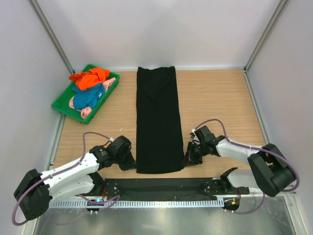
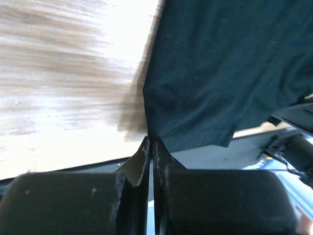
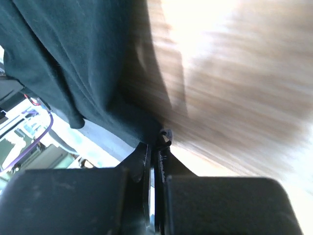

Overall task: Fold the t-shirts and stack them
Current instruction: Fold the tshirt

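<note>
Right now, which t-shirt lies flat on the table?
The black t-shirt, laid out as a long strip on the table. The orange, blue and pink ones lie bunched in the green tray.

Overhead and close wrist views share black t-shirt [image 1: 156, 120].

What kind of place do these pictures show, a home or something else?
Probably a robot test cell, not a home: a wooden table boxed in by plain white walls, the left arm and right arm bolted at its near edge, a black t-shirt and a green tray of coloured t-shirts.
</note>
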You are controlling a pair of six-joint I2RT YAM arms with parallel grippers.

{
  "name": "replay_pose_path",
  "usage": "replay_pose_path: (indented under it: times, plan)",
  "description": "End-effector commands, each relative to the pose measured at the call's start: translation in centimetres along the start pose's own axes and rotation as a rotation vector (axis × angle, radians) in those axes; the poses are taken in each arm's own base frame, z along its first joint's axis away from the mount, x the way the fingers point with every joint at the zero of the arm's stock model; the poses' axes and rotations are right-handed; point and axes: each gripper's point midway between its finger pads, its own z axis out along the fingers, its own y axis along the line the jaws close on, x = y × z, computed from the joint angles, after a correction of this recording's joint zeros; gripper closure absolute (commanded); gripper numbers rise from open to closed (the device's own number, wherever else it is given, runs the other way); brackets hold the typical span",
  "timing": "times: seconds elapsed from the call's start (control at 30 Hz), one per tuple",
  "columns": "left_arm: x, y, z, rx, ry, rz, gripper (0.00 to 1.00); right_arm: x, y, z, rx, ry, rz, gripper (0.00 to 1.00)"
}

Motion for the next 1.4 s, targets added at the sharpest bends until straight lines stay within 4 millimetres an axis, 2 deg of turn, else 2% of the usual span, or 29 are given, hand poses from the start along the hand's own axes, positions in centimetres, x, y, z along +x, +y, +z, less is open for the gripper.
replay_pose_path:
  times: [0.0,0.17,0.27,0.3,0.33,0.37,0.4,0.43,0.5,0.53,0.6,0.63,0.7,0.73,0.77,0.8,0.87,0.97,1.0,1.03,1.1,1.13,1.2,1.33,1.37]
  plan:
    - [0.0,0.7,-0.5,0.002,-0.021,-0.053,1.0,-0.5,-0.4,-0.5,0.018,-0.079,0.008,0.99]
    - [-0.1,-0.1,-1.7,0.039,-0.036,-0.071,1.0,0.1,0.9,-2.2,-0.025,-0.098,-0.021,0.99]
    - [-1.7,-2.0,-3.1,0.095,-0.113,-0.074,1.0,-1.2,3.1,-3.8,-0.061,-0.165,-0.06,0.99]
    - [-2.2,-3.6,-4.2,0.133,-0.128,-0.067,1.0,-1.6,3.7,-4.1,-0.07,-0.181,-0.07,0.99]
    - [-3.3,-3.7,-4.3,0.11,-0.172,-0.05,1.0,-2.5,5.2,-5.0,-0.084,-0.205,-0.087,0.99]
    - [-3.8,-4.2,-4.7,0.1,-0.184,-0.038,1.0,-3.1,5.6,-5.2,-0.07,-0.211,-0.097,0.99]
    - [-4.5,-5.7,-5.8,0.12,-0.198,-0.021,1.0,-3.5,6.1,-5.4,-0.064,-0.211,-0.103,0.99]
    - [-4.9,-6.2,-6.1,0.104,-0.197,-0.007,1.0,-4.4,7.6,-6.4,-0.072,-0.229,-0.119,0.99]
    - [-6.2,-6.3,-6.0,0.045,-0.201,0.036,1.0,-5.8,7.9,-6.4,-0.037,-0.223,-0.131,0.99]
    - [-7.4,-7.9,-7.1,0.071,-0.227,0.045,1.0,-7.0,9.5,-7.3,-0.052,-0.249,-0.154,0.98]
    - [-9.6,-8.2,-7.0,0.043,-0.241,0.051,1.0,-8.7,9.4,-7.3,-0.029,-0.241,-0.145,0.99]
    - [-10.7,-9.2,-7.6,0.06,-0.257,0.053,1.0,-9.9,10.5,-8.0,-0.046,-0.259,-0.154,0.99]
    - [-12.8,-9.5,-7.3,0.05,-0.25,0.052,1.0,-11.6,11.0,-8.4,-0.049,-0.271,-0.17,0.99]
    - [-13.7,-10.1,-7.1,0.06,-0.255,0.056,1.0,-13.3,11.4,-8.7,-0.051,-0.28,-0.16,0.99]
    - [-14.8,-11.4,-7.8,0.096,-0.258,0.063,1.0,-14.1,11.5,-8.9,-0.052,-0.288,-0.163,0.99]
    - [-16.2,-11.0,-6.6,0.058,-0.249,0.068,1.0,-15.0,11.7,-8.9,-0.055,-0.288,-0.162,0.98]
    - [-18.4,-12.6,-7.2,0.076,-0.269,0.083,1.0,-17.2,12.1,-8.7,-0.065,-0.277,-0.156,0.99]
    - [-21.1,-12.9,-5.2,0.055,-0.239,0.076,1.0,-19.8,12.6,-8.0,-0.065,-0.268,-0.158,0.99]
    - [-22.2,-14.1,-5.5,0.083,-0.248,0.077,1.0,-20.5,12.7,-7.8,-0.063,-0.271,-0.16,0.99]
    - [-23.1,-13.7,-4.2,0.062,-0.226,0.059,1.0,-21.6,13.2,-8.1,-0.065,-0.281,-0.164,0.99]
    - [-24.9,-15.1,-4.3,0.089,-0.243,0.065,1.0,-23.2,12.4,-7.1,-0.047,-0.27,-0.138,0.98]
    - [-25.6,-14.7,-3.0,0.07,-0.22,0.054,1.0,-24.0,12.9,-7.3,-0.053,-0.281,-0.143,0.98]
    - [-26.6,-14.9,-2.3,0.068,-0.211,0.04,1.0,-25.2,12.4,-6.5,-0.05,-0.266,-0.121,0.98]
    - [-29.0,-16.0,-1.5,0.088,-0.212,0.027,1.0,-27.9,12.9,-6.5,-0.066,-0.289,-0.113,0.99]
    - [-29.4,-15.8,-0.6,0.08,-0.201,0.019,1.0,-28.3,12.8,-6.5,-0.066,-0.289,-0.106,0.99]
